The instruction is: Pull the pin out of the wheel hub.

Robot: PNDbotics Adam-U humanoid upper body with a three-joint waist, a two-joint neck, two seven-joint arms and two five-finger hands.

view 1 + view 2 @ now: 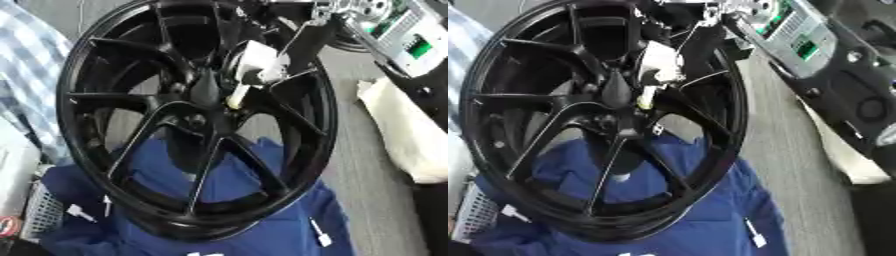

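Observation:
A large black spoked wheel (131, 100) stands tilted on a blue cloth (289, 220). At its hub (206, 92) a short pale pin (236, 97) sticks out, pointing down and a little left. My right arm comes in from the upper right, and my right hand (259, 61), black with white parts, is at the hub with its fingers pinched round the pin's upper end. Whether the pin's tip still sits in the hub cannot be told. The left hand shows in neither view.
Small white pins lie on the blue cloth at the right (320, 235) and lower left (79, 212). A white mesh basket (39, 215) is at the lower left, checked fabric (31, 65) at the left, a white bundle (402, 135) at the right.

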